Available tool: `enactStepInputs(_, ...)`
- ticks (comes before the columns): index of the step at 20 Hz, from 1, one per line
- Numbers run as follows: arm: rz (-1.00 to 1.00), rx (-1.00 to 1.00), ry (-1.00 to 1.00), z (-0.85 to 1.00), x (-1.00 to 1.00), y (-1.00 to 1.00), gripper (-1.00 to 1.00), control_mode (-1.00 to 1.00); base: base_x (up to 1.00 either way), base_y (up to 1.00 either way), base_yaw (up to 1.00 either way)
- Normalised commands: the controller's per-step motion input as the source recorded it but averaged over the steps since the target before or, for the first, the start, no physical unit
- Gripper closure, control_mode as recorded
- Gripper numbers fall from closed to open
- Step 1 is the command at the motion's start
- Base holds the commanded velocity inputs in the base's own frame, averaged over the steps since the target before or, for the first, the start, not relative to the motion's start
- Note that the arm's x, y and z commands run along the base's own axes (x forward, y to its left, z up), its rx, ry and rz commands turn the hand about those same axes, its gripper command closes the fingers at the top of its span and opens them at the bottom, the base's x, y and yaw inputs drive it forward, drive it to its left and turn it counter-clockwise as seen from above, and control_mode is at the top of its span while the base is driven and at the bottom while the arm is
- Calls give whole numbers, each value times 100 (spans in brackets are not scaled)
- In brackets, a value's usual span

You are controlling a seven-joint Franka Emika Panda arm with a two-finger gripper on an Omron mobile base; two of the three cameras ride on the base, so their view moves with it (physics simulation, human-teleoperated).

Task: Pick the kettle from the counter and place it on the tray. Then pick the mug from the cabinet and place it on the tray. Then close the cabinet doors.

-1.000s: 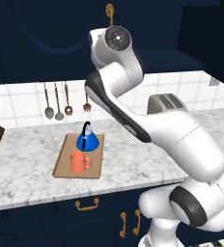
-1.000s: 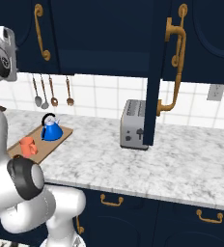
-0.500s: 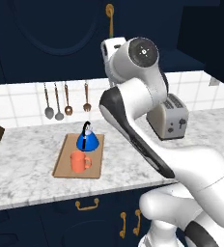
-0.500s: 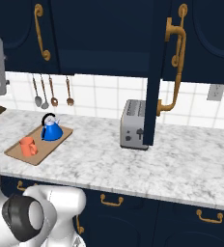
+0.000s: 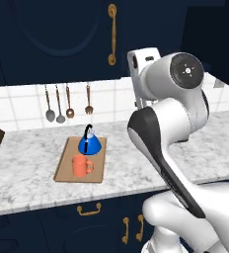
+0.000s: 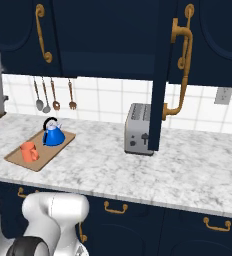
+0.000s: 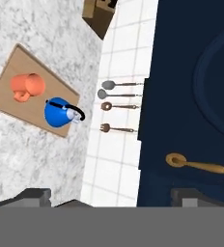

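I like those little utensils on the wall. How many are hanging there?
4. They hang in a row on the white tiled wall above the tray: two silver spoons, a copper spoon, and a copper fork nearest the kettle.

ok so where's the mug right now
The mug stands on the tray on the counter, at the left of the left base view, just in front of the kettle.

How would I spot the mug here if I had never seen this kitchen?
Find the marbled counter and the flat wooden tray lying on it below the hanging utensils. The mug is the small orange cylinder at the tray's near end, in front of the blue kettle.
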Motion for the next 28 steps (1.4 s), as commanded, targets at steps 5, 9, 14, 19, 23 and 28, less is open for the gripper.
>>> enactStepInputs(5,-27,0,0,0,-34,-64,-100,-100,0,0,0)
enactStepInputs(9,-36,0,0,0,-15,-81,-100,-100,0,0,0)
enactStepInputs(14,-36,7,7,0,-9,-94,-100,-100,0,0,0)
enactStepInputs(19,-27,2,0,-4,-36,-95,-100,-100,0,0,0)
enactStepInputs(23,-28,0,0,0,-42,-94,-100,-100,0,0,0)
enactStepInputs(28,-28,0,0,0,-48,-88,-100,-100,0,0,0)
